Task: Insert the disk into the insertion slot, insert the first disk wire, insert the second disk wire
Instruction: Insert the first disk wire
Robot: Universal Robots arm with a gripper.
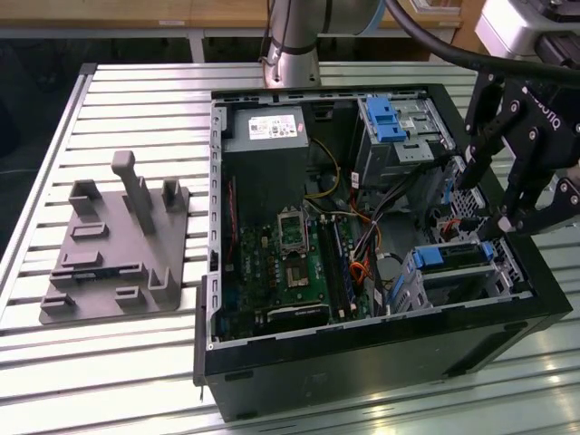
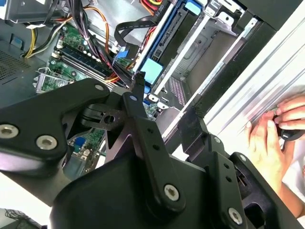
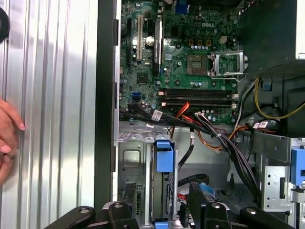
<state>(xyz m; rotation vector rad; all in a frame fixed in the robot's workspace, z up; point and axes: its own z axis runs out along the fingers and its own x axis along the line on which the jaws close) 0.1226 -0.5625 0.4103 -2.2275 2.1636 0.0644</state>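
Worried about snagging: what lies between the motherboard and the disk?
In the exterior view, loose black and orange wires lie between the motherboard and the disk.

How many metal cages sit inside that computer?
2: tall cage farther back, low cage nearer the camera, both at the exterior view's right. More may be hidden.

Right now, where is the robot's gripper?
In the exterior view the gripper hangs open at the exterior view's right, over the right edge of the open computer case, just above the low grey insertion slot.
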